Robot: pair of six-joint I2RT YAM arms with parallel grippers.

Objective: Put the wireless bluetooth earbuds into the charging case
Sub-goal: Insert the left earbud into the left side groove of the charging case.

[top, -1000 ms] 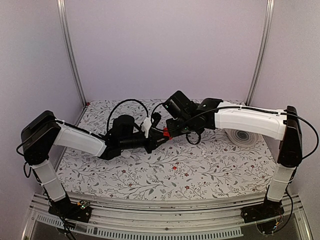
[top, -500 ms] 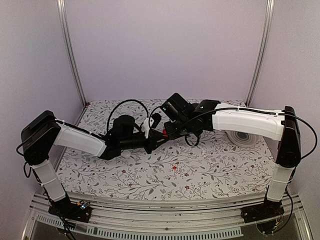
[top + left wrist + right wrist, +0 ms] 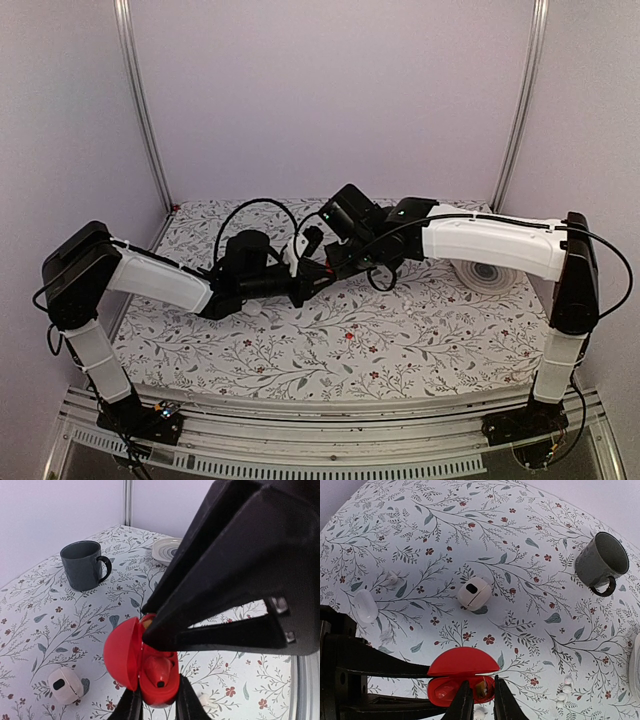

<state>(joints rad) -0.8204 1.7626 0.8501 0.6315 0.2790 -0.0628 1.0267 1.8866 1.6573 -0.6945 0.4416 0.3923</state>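
Observation:
The charging case in hand is red, not cream: a hinged shell with its lid [image 3: 462,661] open, also seen in the left wrist view [image 3: 125,655]. My left gripper [image 3: 159,701] is shut on its base and holds it above the table. A red earbud [image 3: 159,670] sits in one well. My right gripper [image 3: 483,694] is part open around a small brownish earbud [image 3: 482,687] at the other well, fingertips inside the open case. In the top view the two grippers meet at mid-table [image 3: 318,272].
A small cream-white rounded case [image 3: 474,593] with a dark hollow lies on the floral table. A grey mug [image 3: 601,560] stands beyond it and a white ribbed dish [image 3: 485,272] at the right. A white oblong piece [image 3: 366,605] and small white ear tips [image 3: 565,690] lie about.
My right gripper has moved a little left and down onto the open red case. The left arm and the case have stayed still.

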